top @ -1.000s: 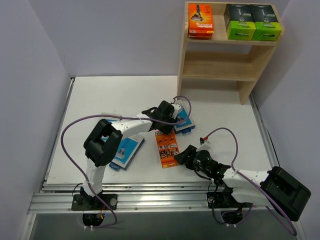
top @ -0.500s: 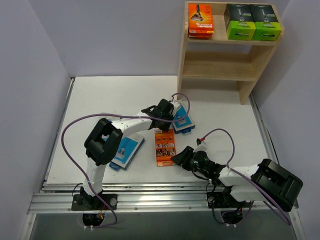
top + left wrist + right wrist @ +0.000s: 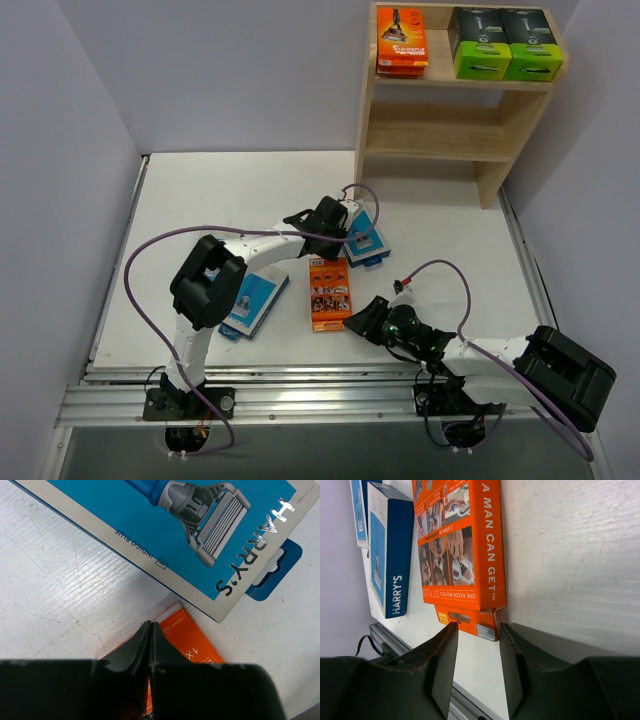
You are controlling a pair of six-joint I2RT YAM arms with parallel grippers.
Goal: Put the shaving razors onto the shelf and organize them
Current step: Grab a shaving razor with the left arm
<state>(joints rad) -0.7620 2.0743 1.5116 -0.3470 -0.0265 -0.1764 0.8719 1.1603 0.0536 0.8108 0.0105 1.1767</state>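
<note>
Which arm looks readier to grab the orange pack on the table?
Right, probably: the right pincer is open, flanking the near tab of the orange pack; the left pincer is shut.

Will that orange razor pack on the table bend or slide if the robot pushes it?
Probably it slides rather than tips: the orange pack lies flat on the smooth table. It looks like thin cardboard with crisp edges, so likely stiff and light. Its hang tab looks flimsier and may bend.
</note>
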